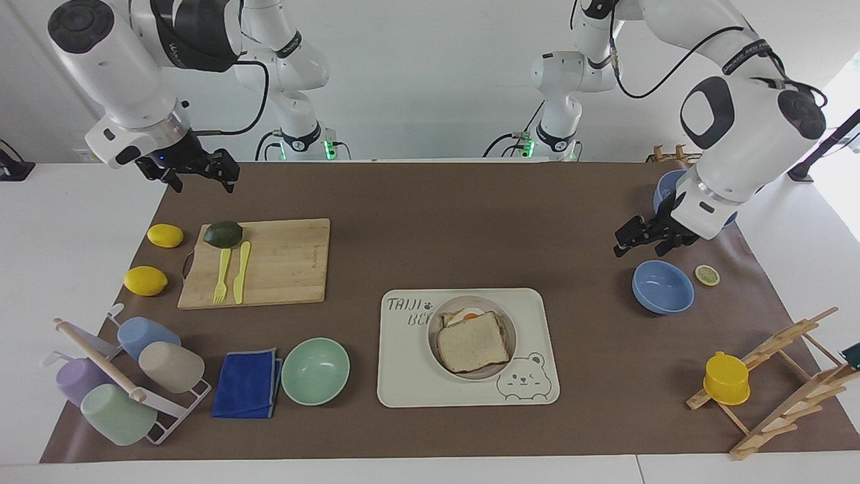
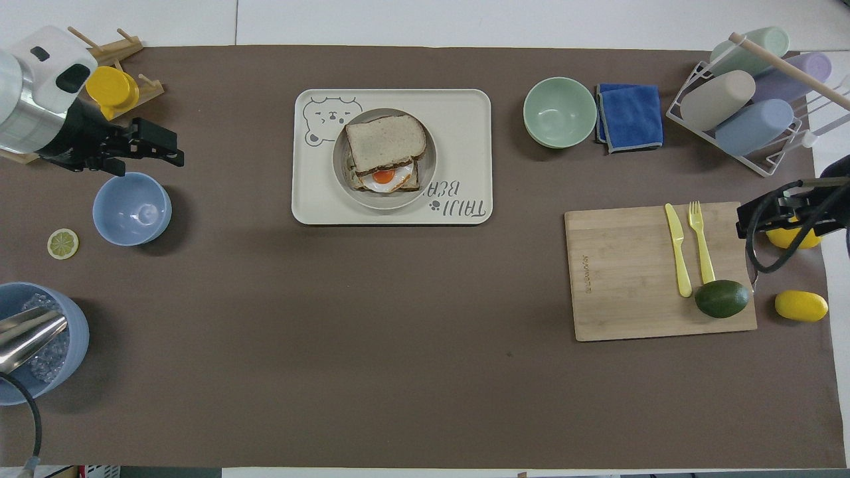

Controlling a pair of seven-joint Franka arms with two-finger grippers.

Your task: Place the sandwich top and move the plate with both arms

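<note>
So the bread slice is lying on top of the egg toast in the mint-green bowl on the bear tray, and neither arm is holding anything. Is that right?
Not quite. The bread slice does lie on the egg toast, but they sit on the plate on the bear tray, as the facing view shows. The green bowl stands beside the tray. Neither the left gripper nor the right gripper holds anything.
</note>
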